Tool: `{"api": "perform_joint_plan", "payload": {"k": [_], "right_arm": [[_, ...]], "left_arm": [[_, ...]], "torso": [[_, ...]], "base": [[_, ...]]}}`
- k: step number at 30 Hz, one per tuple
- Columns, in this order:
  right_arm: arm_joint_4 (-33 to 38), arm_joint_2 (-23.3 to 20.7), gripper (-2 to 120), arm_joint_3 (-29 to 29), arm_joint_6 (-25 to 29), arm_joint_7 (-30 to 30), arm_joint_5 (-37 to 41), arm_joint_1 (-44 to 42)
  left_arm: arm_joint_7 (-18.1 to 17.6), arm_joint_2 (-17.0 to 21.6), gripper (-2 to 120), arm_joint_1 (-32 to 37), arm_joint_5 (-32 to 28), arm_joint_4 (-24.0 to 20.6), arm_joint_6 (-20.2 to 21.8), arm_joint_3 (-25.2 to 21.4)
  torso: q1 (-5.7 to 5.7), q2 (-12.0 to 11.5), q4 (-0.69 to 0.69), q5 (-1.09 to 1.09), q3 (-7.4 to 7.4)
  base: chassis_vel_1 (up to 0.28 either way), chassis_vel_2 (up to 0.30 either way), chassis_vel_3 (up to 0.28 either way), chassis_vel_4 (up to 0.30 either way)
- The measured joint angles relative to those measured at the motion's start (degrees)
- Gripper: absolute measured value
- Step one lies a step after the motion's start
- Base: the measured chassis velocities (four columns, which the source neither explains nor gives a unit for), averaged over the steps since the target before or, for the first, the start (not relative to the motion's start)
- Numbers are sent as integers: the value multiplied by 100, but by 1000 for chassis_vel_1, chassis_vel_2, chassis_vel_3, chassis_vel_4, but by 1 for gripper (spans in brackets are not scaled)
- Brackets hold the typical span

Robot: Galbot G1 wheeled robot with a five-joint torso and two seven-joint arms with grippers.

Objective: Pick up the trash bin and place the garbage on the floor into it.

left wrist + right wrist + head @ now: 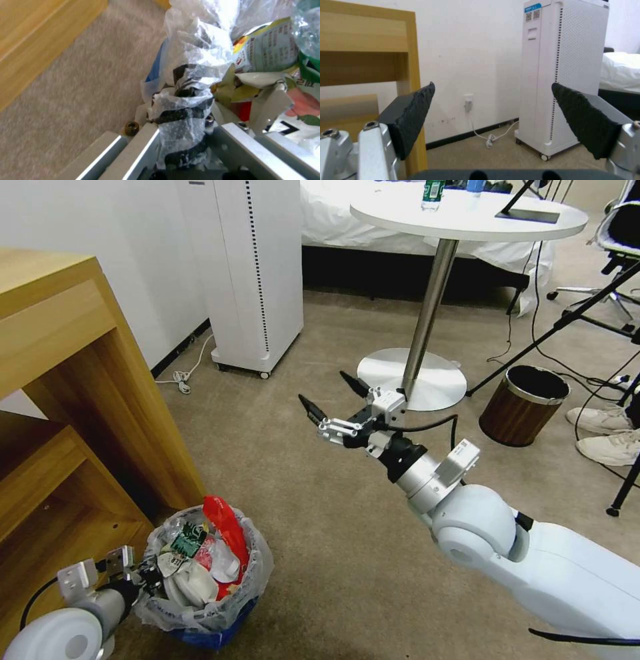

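The blue trash bin [217,633], lined with a crinkled clear bag, is low at my left beside the wooden desk. Garbage fills it: a red wrapper [225,527], a white slipper [192,584] and a green-labelled bottle [187,543]. My left gripper [148,575] is shut on the bin's near rim. In the left wrist view the left gripper [186,102] pinches the bag-covered rim of the bin [156,67], with printed wrappers [266,47] just inside. My right gripper [328,401] hangs open and holds nothing above the bare carpet; in its own view the right gripper [493,86] has its black pads [413,117] far apart.
The wooden desk [80,400] stands close on the left. A white air purifier [250,273] and a cable [181,379] are by the wall. The round table's base [413,377], a brown wood-pattern bin [523,403], tripod legs [567,323] and a person's sneakers [603,433] stand ahead and right.
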Motion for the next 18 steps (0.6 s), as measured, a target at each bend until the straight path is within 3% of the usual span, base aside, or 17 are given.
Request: {"api": "perform_joint_plan", "payload": {"k": [18], "right_arm": [[-173,162,88,131,86,4,-88,-169]], "left_arm": [[-480,46,3,-3,-570,50,148,130]], "torso": [[0,0,1,0,0]], "base": [[0,0,0,0]]}}
